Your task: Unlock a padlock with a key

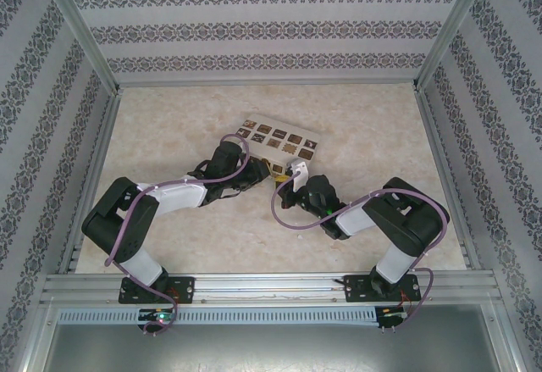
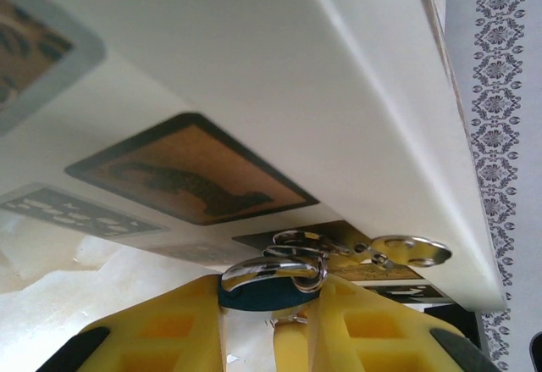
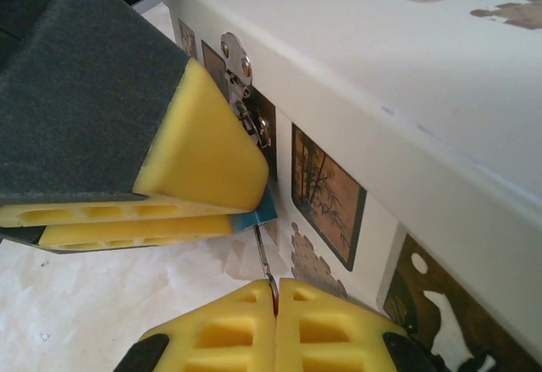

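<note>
Just in front of the cream box [image 2: 296, 67], above the surface [image 3: 85, 304], the right fingers [image 3: 322, 330] are clenched on the key [image 3: 263, 258], whose tip reaches the padlock [image 2: 258, 294]. The left fingers [image 2: 169, 330] grasp the padlock's blue body, and its shackle is hooked at the box's hasp [image 2: 406, 251].

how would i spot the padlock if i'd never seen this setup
Find the cream box with dark picture squares, mid-table. On its near side sits a silvery clasp; the padlock is hooked to it, pinched by the left pincer. It's the only blue thing, tiny, with a thin silvery loop.
</note>
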Robot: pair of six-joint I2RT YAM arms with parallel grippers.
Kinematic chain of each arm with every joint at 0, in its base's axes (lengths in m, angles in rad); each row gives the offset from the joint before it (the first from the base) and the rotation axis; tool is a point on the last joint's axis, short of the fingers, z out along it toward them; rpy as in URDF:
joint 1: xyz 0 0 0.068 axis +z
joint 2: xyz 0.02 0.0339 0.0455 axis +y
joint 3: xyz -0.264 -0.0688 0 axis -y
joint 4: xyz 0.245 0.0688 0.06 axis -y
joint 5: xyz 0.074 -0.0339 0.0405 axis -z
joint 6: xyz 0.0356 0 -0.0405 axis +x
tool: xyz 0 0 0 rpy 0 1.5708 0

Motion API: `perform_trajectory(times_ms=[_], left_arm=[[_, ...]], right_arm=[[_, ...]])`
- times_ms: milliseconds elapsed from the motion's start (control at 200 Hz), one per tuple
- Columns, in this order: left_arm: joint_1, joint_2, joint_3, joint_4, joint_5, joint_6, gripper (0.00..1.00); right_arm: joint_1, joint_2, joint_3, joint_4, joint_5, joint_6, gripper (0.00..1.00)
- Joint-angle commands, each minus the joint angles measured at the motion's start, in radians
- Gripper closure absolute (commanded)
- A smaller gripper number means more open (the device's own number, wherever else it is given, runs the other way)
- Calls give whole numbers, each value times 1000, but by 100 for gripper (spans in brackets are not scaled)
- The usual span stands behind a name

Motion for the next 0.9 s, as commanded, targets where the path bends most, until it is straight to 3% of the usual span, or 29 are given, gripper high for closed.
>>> perform_trajectory(times_ms=[0,899], left_arm=[[-11,-5,32,31,33,-33,75],[-11,2,59,27,67,-79,76]], right_arm=[[-18,9,5,37,11,11,100],[-49,129,71,278,-103,83,100]])
